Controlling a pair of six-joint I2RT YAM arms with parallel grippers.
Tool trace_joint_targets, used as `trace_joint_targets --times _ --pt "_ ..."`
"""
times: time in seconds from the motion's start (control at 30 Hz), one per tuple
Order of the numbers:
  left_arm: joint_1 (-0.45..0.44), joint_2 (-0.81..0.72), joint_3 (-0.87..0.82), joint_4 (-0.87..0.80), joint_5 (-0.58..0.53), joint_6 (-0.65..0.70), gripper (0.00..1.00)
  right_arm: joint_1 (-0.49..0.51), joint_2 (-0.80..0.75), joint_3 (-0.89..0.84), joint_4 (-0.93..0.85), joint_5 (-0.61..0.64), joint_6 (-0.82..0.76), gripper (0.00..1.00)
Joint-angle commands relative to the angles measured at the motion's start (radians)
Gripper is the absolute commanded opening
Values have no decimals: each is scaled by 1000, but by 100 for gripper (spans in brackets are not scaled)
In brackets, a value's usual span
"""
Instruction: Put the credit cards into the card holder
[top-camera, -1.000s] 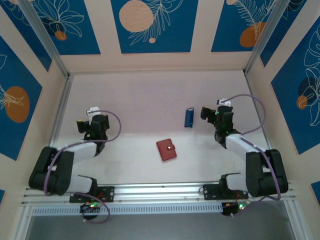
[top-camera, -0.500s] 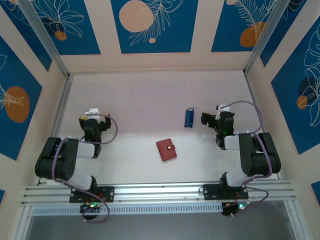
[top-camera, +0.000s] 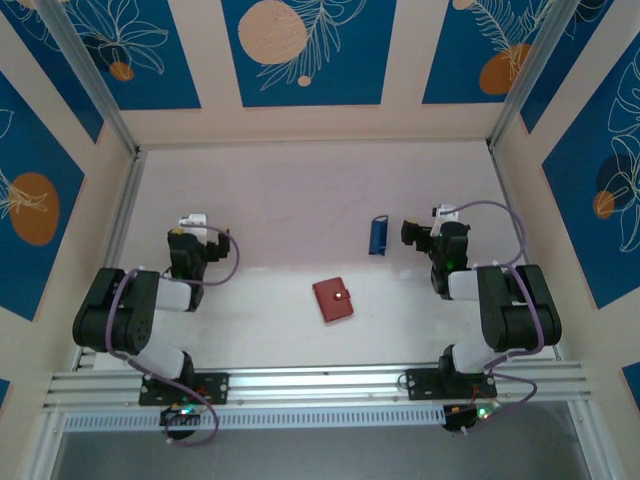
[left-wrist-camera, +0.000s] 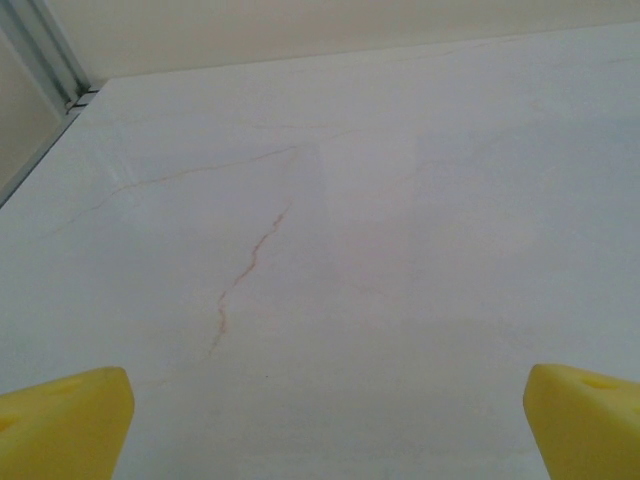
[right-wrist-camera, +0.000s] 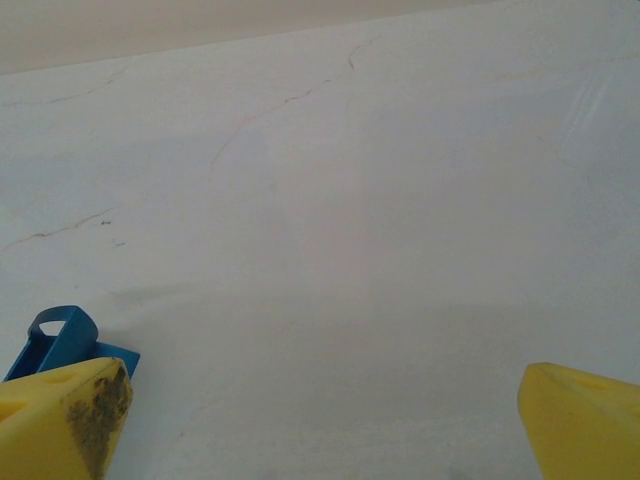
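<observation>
Top external view: closed red card holder (top-camera: 333, 299) lies on the table (top-camera: 280, 190), its contents hidden. A narrow blue item (top-camera: 378, 234), cut off in the right wrist view, sits beyond-right of the holder. Left gripper (top-camera: 190, 230) and right gripper (top-camera: 412, 232) flank the holder, jaws wide, empty.

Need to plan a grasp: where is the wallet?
Top view: the wallet lies closed near the centre of the table, below-left of the blue item.
</observation>
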Motion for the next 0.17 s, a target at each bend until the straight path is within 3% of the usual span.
trace_joint_targets --times 0.0,0.13 --pt "13 11 45 -43 115 25 100 7 4 3 47 2 -27 99" --pt "27 3 33 -28 157 25 100 0 2 6 40 -10 -24 99"
